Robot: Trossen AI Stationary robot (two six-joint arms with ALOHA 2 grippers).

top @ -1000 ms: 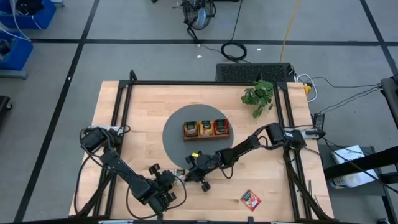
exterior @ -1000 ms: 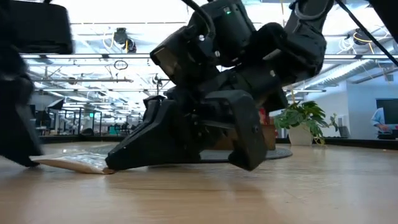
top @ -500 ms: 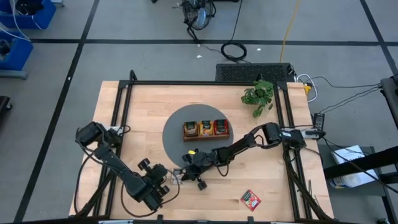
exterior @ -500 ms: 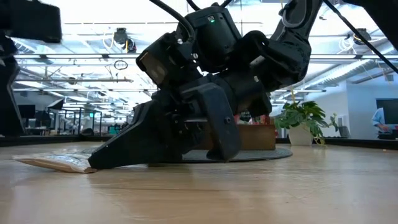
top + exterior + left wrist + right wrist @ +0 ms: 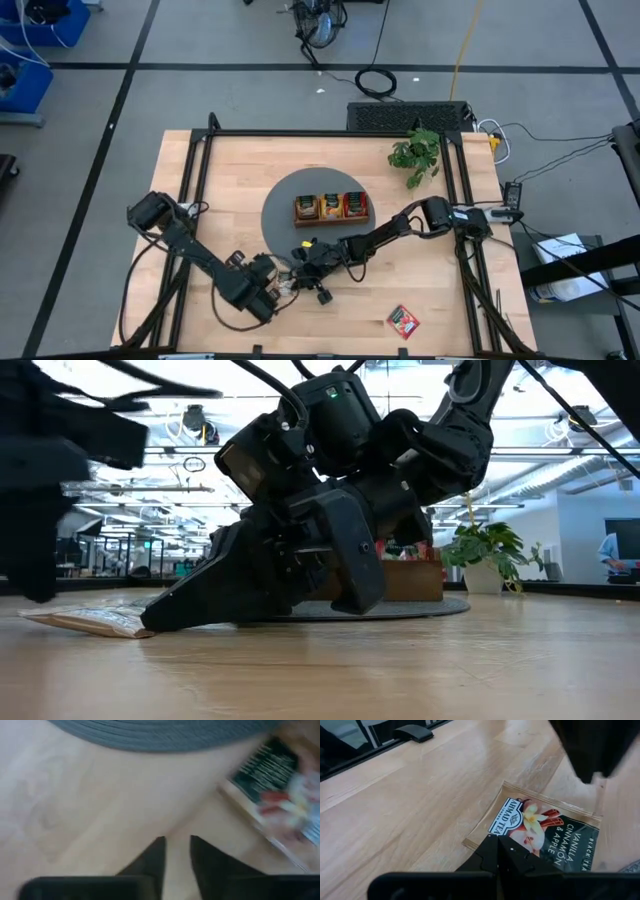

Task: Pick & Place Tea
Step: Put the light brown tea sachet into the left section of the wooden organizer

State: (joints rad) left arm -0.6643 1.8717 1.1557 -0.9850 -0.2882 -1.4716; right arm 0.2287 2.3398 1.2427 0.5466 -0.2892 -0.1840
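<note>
**Beige sachet held just off the mat; hand-over to the left gripper pending**

The right gripper point(image 5: 497, 840), jaws fully closed, is holding the near edge of the beige sachet point(image 5: 540, 837) between its tips. The sachet is lying flat on the wood just outside the mat point(image 5: 285, 215), on the side away from the tray point(image 5: 331, 207). The left gripper point(image 5: 176, 845) is hovering beside the sachet, on its side away from the mat. Its fingers are parted by a narrow gap and are holding nothing. Judgement: a flat packet gives little to pinch, so the left fingers should widen, come in low at a free edge and close on that. The right tips should hold it against sliding, then release. A red sachet point(image 5: 403, 320) is lying well off the mat, unhandled.
</note>
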